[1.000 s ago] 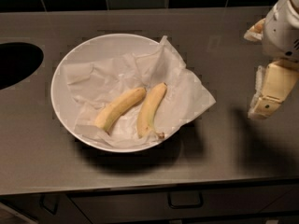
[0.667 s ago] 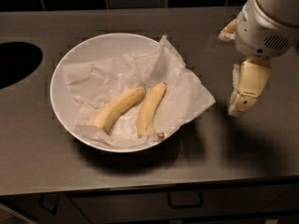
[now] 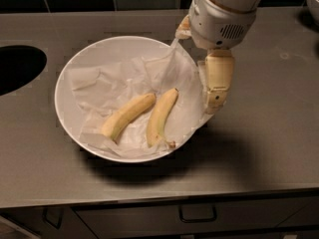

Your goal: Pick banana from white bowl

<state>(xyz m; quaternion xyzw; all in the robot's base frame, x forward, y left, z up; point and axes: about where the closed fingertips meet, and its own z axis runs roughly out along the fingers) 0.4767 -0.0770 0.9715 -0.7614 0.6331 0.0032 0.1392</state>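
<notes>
A dark round hole [image 3: 17, 68] sits at the bench's left edge. Mid-bench, the white bowl [image 3: 62, 91] holds the banana [image 3: 127, 116] on crumpled paper [image 3: 99, 81], untouched, just beside a slimmer banana [image 3: 162, 114]. Nothing is lifted yet; reaching in, closing and raising all remain. The gripper [image 3: 202, 68] hovers over the bowl's right rim, spread wide and holding nothing. Open room lies toward the right edge and along the front edge.

Our cream, blocky gripper [image 3: 207, 76] hangs at the white bowl's [image 3: 113, 47] right rim; above it, white vented housing [image 3: 219, 15].
</notes>
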